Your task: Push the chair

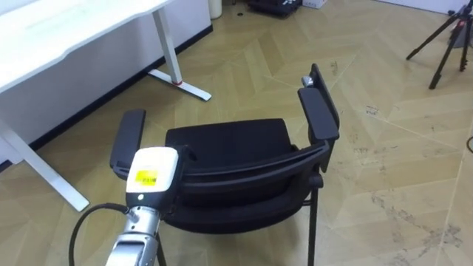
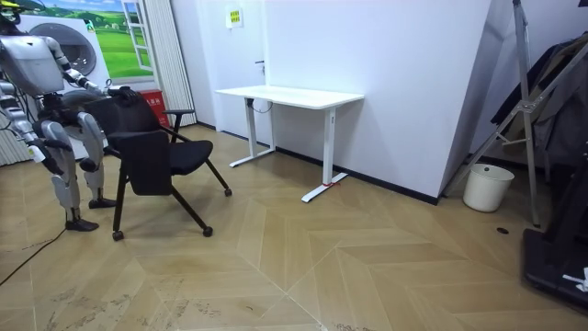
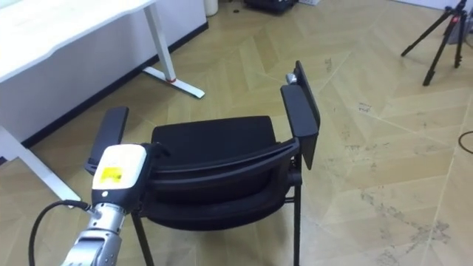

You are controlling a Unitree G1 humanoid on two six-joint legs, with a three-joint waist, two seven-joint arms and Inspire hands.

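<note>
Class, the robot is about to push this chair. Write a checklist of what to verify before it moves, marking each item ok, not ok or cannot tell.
1. Chair upright on its legs: ok, seen in the room view.
2. Left hand at the backrest: ok.
3. Firm hold on the backrest: cannot tell.
4. Floor ahead of the chair bare: ok.
5. Desk apart from the chair, ahead on the robot's left: ok.
6. Tripod well off to the robot's right: ok.
</note>
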